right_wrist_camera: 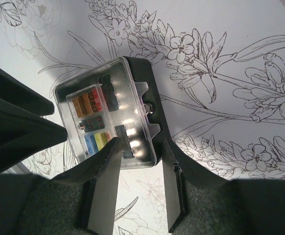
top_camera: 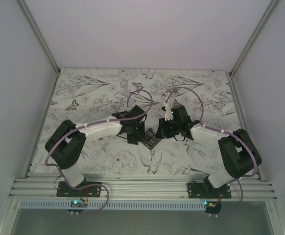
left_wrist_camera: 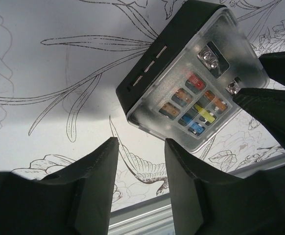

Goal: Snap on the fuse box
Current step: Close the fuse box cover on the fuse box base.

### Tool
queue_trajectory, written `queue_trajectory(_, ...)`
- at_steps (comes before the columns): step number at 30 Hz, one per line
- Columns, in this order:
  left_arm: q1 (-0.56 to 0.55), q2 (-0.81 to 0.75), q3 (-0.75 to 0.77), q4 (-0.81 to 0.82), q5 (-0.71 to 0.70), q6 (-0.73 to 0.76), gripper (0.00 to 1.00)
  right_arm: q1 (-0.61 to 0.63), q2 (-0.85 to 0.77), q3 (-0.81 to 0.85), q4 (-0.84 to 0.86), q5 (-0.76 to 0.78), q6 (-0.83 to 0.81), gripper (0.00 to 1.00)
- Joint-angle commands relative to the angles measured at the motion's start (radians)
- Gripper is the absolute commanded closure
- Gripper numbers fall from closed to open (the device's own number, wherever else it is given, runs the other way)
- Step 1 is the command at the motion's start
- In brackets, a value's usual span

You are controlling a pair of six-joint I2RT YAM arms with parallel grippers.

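Midway between the two arms, on the white tabletop (top_camera: pixel 83 98) printed with line-drawn flowers and butterflies, lies the small black square plastic fuse box (top_camera: pixel 152 142). A clear plastic cover (left_wrist_camera: pixel 201 88) sits over its face, and rows of tiny red, orange, yellow and blue fuses (right_wrist_camera: pixel 88 103) show through it.

The left pincer (left_wrist_camera: pixel 141 142) is open, its dark fingers spread with only bare tabletop between them. The fuse box lies just ahead of its tips, apart from them.

The right pincer (right_wrist_camera: pixel 141 141) meets the fuse box from the opposite side with its fingers parted. One fingertip overlaps the edge of the clear cover, the other stands just beside the black base, and a corner of the fuse box sits between them. Whether they clamp that corner cannot be told.
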Motion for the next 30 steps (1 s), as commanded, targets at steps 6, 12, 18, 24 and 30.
queue_trajectory(6,0.033,0.092,-0.044,-0.015,-0.015,-0.015,0.56,0.092,0.038,-0.145,-0.145,0.062,0.037,0.60)
queue_trajectory(12,0.057,0.091,-0.058,-0.021,-0.015,-0.020,0.57,0.140,-0.052,-0.190,-0.199,0.086,0.092,0.63)
queue_trajectory(18,0.067,0.033,-0.052,-0.020,0.010,0.015,0.54,0.160,-0.220,-0.216,-0.215,0.103,0.156,0.62)
queue_trajectory(24,0.066,-0.058,-0.058,-0.022,0.002,0.051,0.50,0.159,-0.315,-0.161,-0.193,0.202,0.179,0.51)
queue_trajectory(30,0.067,-0.104,-0.044,-0.020,0.030,0.090,0.39,0.143,-0.313,-0.122,-0.129,0.305,0.211,0.42)
